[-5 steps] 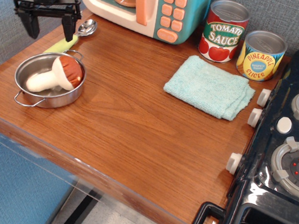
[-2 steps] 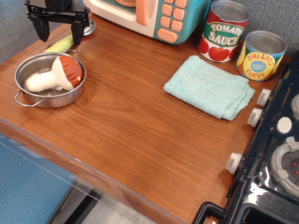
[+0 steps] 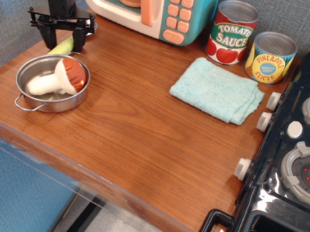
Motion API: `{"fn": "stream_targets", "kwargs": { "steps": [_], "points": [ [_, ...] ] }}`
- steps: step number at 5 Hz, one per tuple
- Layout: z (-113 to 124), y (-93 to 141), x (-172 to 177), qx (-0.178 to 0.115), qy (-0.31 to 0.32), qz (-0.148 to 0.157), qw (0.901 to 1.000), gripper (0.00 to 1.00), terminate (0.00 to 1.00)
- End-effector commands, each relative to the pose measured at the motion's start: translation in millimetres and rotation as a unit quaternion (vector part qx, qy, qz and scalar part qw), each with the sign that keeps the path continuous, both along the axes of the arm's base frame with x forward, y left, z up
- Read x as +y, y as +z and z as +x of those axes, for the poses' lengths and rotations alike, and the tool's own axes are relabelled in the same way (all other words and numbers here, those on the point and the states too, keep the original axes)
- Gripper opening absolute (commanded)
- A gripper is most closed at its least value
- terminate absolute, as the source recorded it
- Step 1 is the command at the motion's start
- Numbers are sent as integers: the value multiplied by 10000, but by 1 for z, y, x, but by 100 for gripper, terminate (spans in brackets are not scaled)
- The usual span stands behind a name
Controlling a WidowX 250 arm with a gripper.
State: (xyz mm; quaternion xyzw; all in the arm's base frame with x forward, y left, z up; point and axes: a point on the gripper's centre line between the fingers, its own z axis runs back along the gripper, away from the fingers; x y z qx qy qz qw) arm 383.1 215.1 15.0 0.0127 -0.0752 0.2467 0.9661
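My black gripper (image 3: 63,40) stands at the back left of the wooden counter, lowered over a spoon with a yellow-green handle (image 3: 61,46). Its two fingers (image 3: 51,38) straddle the handle with a gap on each side, so it is open. The gripper body hides the spoon's metal bowl. Just in front sits a small steel pot (image 3: 22,79) holding a toy mushroom (image 3: 60,78) with a brown cap and a white stem, lying on its side.
A toy microwave (image 3: 157,6) stands at the back. To its right are a tomato sauce can (image 3: 232,32) and a pineapple slices can (image 3: 271,58). A light blue cloth (image 3: 217,90) lies mid-right. A black toy stove (image 3: 298,145) fills the right edge.
The gripper has moved right and down onto the spoon handle, and its fingers have drawn closer together. The pot, mushroom and other things have not moved.
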Motion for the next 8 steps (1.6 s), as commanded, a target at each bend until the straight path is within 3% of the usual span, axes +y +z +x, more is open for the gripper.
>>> {"fn": "stream_targets", "kwargs": {
  "steps": [1,2,5,6,7,8],
  "points": [
    [-3,21,7,-164,-26,-4,9999,0,0],
    [-18,30,16,-250,-23,43,9997,0,0],
    [-92,85,19,-596,89,271,9978,0,0],
    [-106,105,-12,-739,-70,-13,9972,0,0],
    [-114,106,-58,-652,-429,-326,9964,0,0],
    [-114,96,-107,-479,-918,-361,9940,0,0]
  ]
}}
